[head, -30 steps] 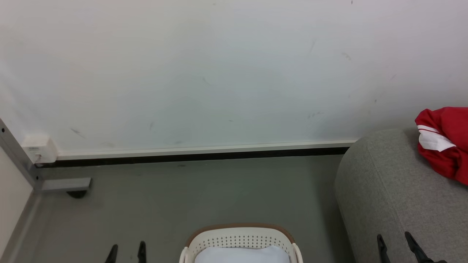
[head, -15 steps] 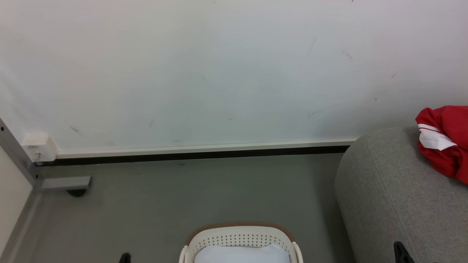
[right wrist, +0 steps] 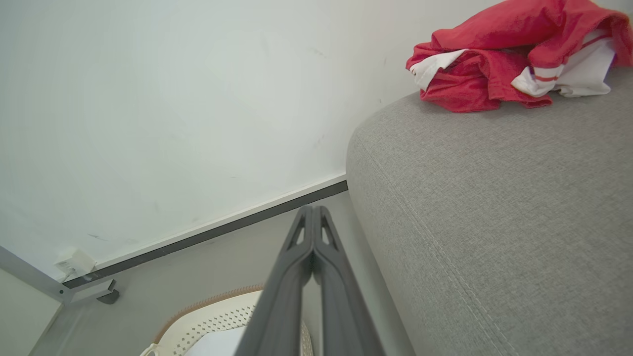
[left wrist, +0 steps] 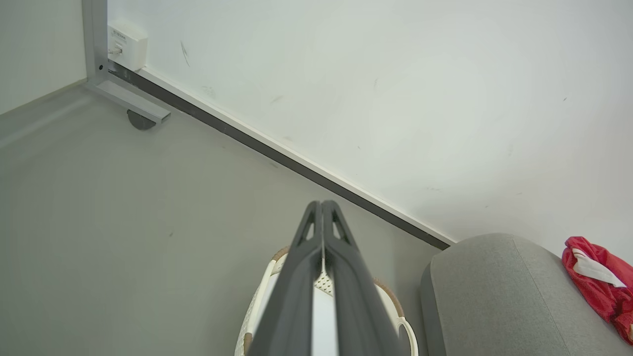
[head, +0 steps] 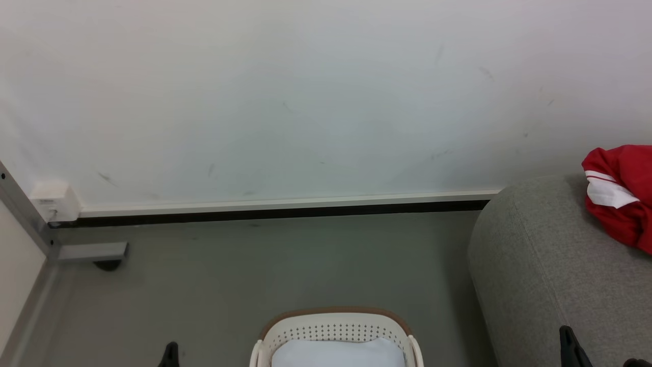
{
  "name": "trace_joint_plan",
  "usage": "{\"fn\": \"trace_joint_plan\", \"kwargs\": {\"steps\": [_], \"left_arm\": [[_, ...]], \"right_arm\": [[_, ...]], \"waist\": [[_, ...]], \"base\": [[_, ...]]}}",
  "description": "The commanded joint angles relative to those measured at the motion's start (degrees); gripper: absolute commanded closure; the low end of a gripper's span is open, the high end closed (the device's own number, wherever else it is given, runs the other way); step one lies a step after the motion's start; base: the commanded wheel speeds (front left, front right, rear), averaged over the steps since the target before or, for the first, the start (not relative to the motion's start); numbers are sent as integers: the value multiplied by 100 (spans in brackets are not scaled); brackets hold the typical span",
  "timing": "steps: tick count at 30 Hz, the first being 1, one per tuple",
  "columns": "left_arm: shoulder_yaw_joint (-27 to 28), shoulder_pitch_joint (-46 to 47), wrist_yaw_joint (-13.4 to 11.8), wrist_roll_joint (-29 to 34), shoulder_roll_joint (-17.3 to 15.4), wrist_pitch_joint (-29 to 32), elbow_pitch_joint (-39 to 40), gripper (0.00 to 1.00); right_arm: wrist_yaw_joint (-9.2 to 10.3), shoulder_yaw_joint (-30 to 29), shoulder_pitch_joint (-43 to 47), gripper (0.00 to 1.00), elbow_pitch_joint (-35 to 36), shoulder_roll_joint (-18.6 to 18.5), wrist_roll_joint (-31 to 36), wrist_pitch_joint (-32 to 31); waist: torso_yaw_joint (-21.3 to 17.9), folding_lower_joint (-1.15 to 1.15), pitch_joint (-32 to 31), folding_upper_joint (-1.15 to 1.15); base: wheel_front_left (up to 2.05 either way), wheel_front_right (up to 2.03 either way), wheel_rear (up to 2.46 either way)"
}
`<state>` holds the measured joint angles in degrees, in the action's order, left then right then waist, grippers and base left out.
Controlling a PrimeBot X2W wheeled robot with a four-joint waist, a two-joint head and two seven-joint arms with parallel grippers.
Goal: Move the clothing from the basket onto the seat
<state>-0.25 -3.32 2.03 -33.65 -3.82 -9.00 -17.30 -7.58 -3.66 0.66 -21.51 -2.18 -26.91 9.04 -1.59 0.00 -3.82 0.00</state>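
left gripper (left wrist: 322,203): nearest, low and left of the basket; fingers pressed together with nothing between them.
right gripper (right wrist: 312,210): nearest, low right, by the seat's near flank; fingers together as well, empty.
basket (head: 333,312): on the floor between the two grippers, somewhat closer to the left one; its near part is cut off by the frame.
pad (head: 336,352): pale blue-white, lying flat inside the basket.
seat (head: 550,265): just right of the basket, its rounded edge running near to far.
clothing (head: 619,199): a red and white heap on top of the seat, far right, well apart from the basket; it spreads sideways across the seat.
key relation: the clothing lies ahead and right of both grippers, so the right arm is the nearer.
judgement: the move looks done, unless a garment hides in the basket's unseen near part.
wall (head: 305,102): farthest, pale, with a dark strip along its foot.
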Motion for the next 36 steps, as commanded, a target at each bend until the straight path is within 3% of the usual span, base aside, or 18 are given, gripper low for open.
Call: {"fn": "trace_joint_plan", "kwargs": {"steps": [1,36], "left_arm": [[57,179,42,-244,-13,53,109,100],[345,554,276,-2821,32,742,223,100]], "right_arm": [[3,-20,-189,100,134,-59,-277,-47],[7,-147,-443,100,434,-79,-3134,-738]], "waist": [[3,0,6,0],[57,0,142,0]], "base": [[0,0,0],[0,0,0]]}}
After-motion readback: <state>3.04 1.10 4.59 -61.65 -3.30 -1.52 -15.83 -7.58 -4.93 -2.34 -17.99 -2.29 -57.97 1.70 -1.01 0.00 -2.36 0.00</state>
